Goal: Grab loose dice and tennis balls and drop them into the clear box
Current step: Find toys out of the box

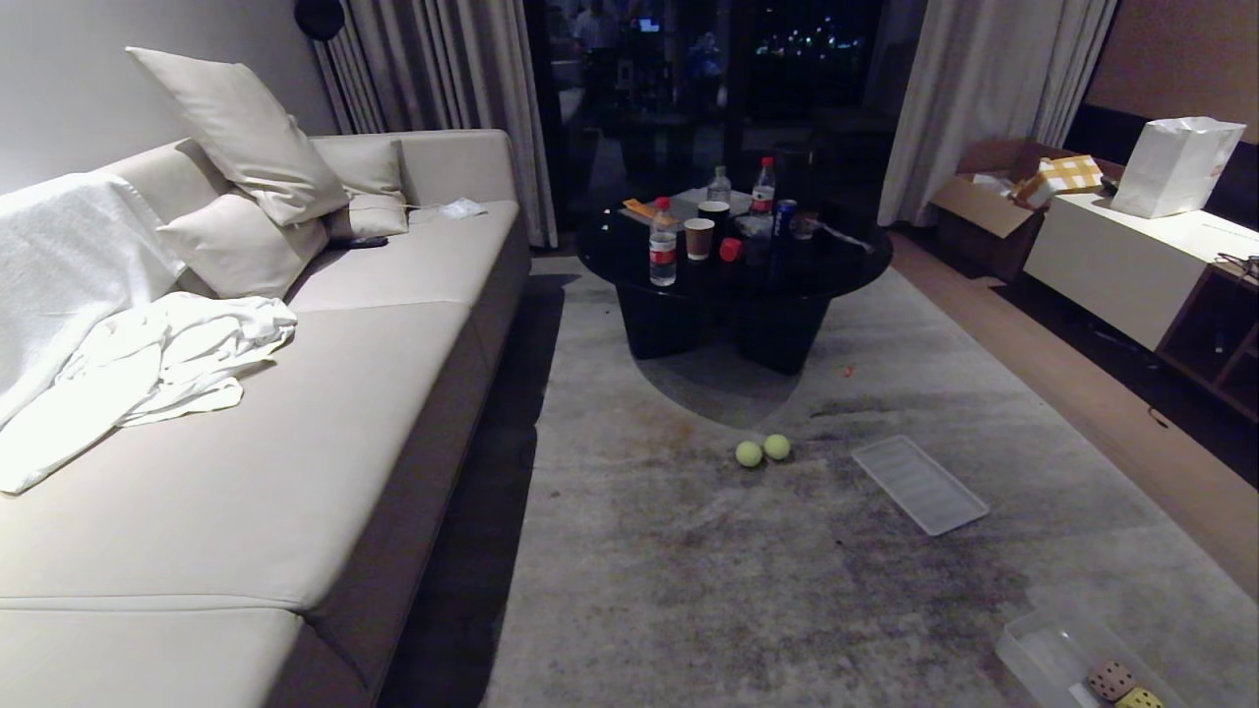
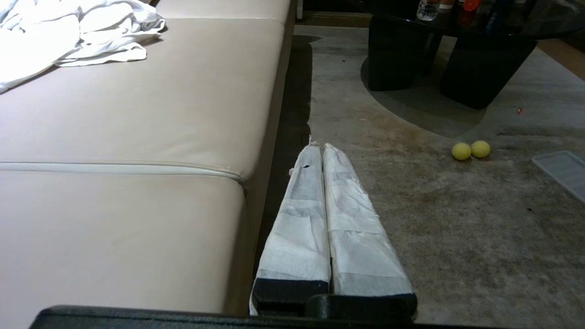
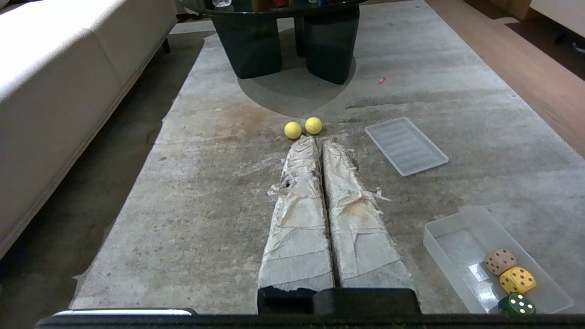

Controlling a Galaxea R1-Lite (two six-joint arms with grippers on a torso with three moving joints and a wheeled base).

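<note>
Grey, stained rug (image 1: 787, 570) fills most of what I see, with the pale sofa (image 1: 295, 442) along its left edge and a black round table (image 1: 733, 265) at the far end. On my right wrist camera the clear box (image 3: 450, 235) sits on the rug just beside the right claw (image 3: 318, 139), lid off, and three dice lie in its near end: a tan one (image 3: 500, 261), a yellow one (image 3: 517, 279) and a dark green one (image 3: 516, 304), close together. The ribbed whitish lid (image 3: 406, 145) lies flat on the rug beyond the box, apart from it. The two balls (image 3: 303, 127), fuzzy yellow-green and touching each other, rest on the rug near the table's foot; from the right wrist they appear just past the claw's tips, though I can't tell how near they really are. The right claw's tape-wrapped fingers are pressed together, holding nothing. The left claw (image 2: 317, 146) hangs beside the sofa's edge, fingers likewise together and empty, with the balls well off to its right.
</note>
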